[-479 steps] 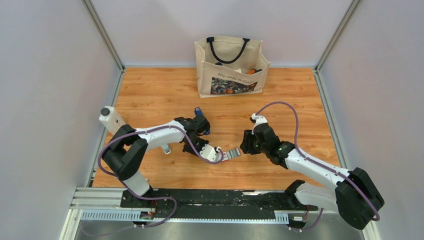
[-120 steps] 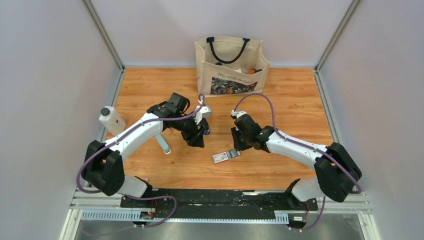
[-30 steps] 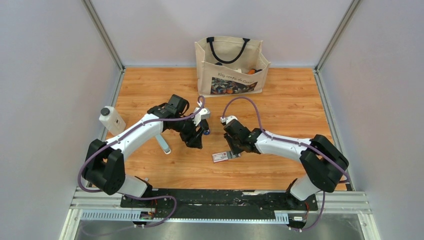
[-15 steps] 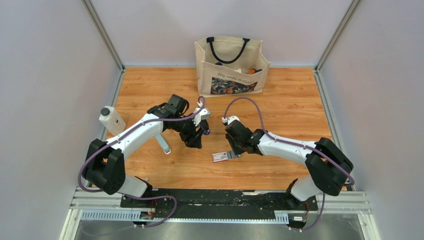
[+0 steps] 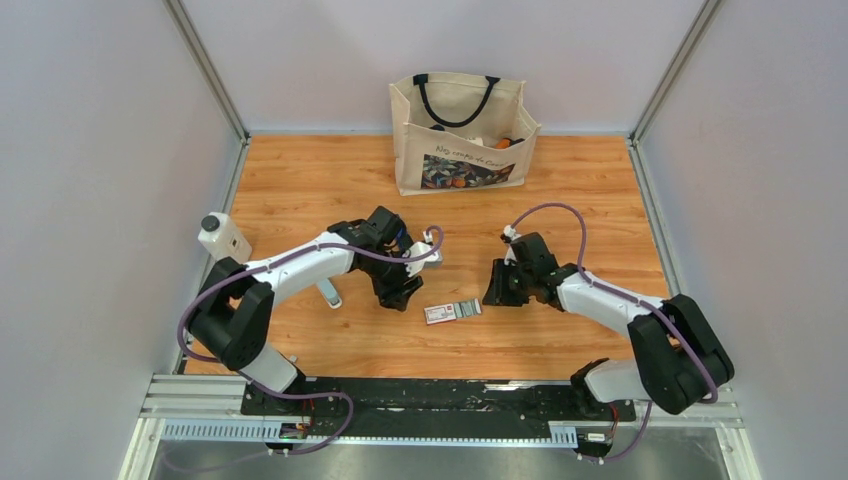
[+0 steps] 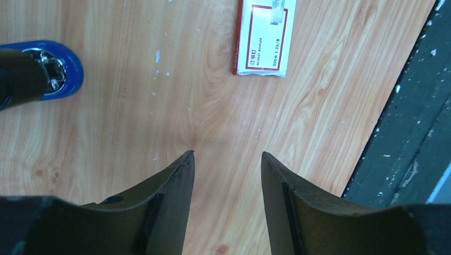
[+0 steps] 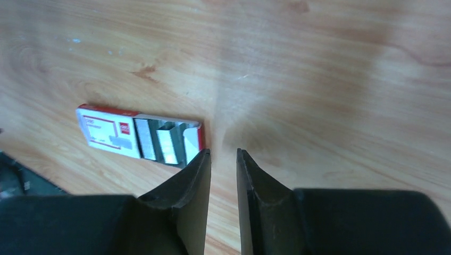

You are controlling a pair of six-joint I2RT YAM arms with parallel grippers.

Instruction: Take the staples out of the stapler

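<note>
Blue with a black part lying over it, the stapler (image 6: 69, 79) rests on the wooden worktop (image 5: 600, 190) at 10 o'clock from the left fingers (image 6: 183, 164). Only its rounded end shows, at the edge of the left wrist view, and from above the left arm covers most of it. The left fingers stand moderately apart over the wood with nothing between them. A white-and-red box (image 5: 452, 311) lies flat near the middle of the worktop, toward 6 o'clock, between the two arms and at 1 o'clock from the left fingers. Its tray is slid partly out, showing grey rows (image 7: 159, 143). The right fingers (image 7: 202, 164) hang just beside the open end of the box, which sits at 10 o'clock from their tips. They are parted by only a narrow slit and hold nothing. A cream bag (image 5: 460, 135) stands at 12 o'clock. A white bottle (image 5: 222, 238) stands at 9 o'clock, and a pale stick (image 5: 327, 292) lies beside the left arm.
</note>
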